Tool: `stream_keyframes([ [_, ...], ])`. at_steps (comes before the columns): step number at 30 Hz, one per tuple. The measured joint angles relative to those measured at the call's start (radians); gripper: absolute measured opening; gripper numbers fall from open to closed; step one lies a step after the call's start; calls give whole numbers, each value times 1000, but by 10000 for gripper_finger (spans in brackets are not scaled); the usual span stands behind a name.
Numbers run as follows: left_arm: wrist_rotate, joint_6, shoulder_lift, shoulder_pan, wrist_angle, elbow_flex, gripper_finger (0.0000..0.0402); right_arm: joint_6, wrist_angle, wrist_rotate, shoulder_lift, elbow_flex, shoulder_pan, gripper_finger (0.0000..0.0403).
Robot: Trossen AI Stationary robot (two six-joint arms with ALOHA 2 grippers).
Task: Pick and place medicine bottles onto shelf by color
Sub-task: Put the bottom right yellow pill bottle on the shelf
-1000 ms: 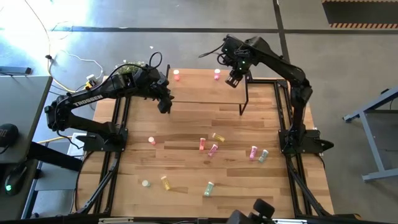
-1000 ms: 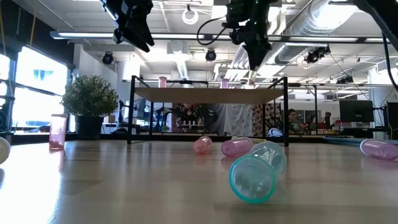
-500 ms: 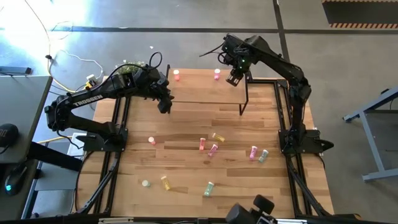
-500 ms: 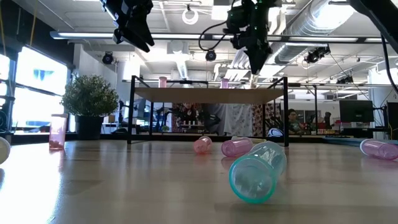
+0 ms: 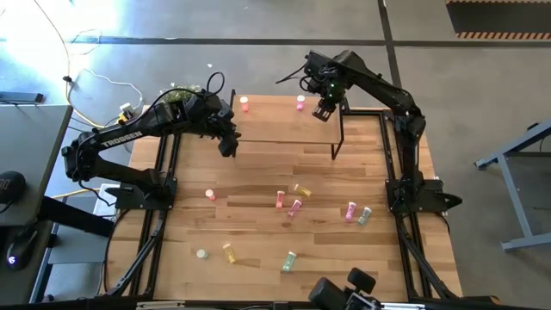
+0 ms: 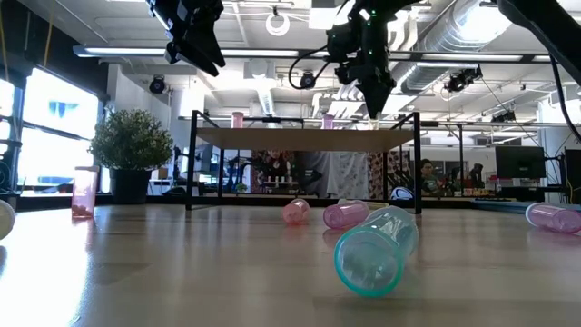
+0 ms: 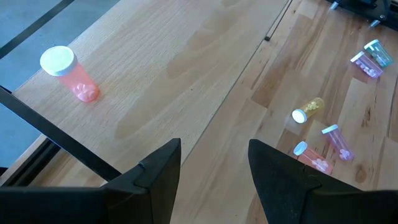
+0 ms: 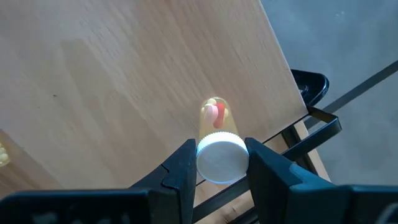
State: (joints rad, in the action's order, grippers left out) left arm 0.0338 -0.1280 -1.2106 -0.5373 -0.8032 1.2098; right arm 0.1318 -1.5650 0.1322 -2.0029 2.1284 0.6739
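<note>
Above the shelf [image 5: 284,125], right end effector [image 8: 219,163] gripped a light, smooth yellow bottle [image 8: 217,134] by its cap; left end effector [image 7: 214,165] hung open, empty.

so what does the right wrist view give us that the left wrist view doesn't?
Only the right wrist view: the right gripper shut on a yellow-orange bottle with a white cap, held over the shelf near its edge.

Only the left wrist view: the open left gripper holding nothing, a salmon-red bottle standing on the shelf top, and several bottles lying on the tabletop beyond, including a yellow one and a pink one.

Both: the light wood shelf top and its black metal frame.
</note>
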Motion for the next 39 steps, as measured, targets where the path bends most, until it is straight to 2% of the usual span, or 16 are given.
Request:
stream_keyframes([
  [29,0,0,0,0,0,0,179,12,12,13,-12,1,0,107],
  [39,0,0,0,0,0,0,179,26,22,15,-18,-2,0,147],
])
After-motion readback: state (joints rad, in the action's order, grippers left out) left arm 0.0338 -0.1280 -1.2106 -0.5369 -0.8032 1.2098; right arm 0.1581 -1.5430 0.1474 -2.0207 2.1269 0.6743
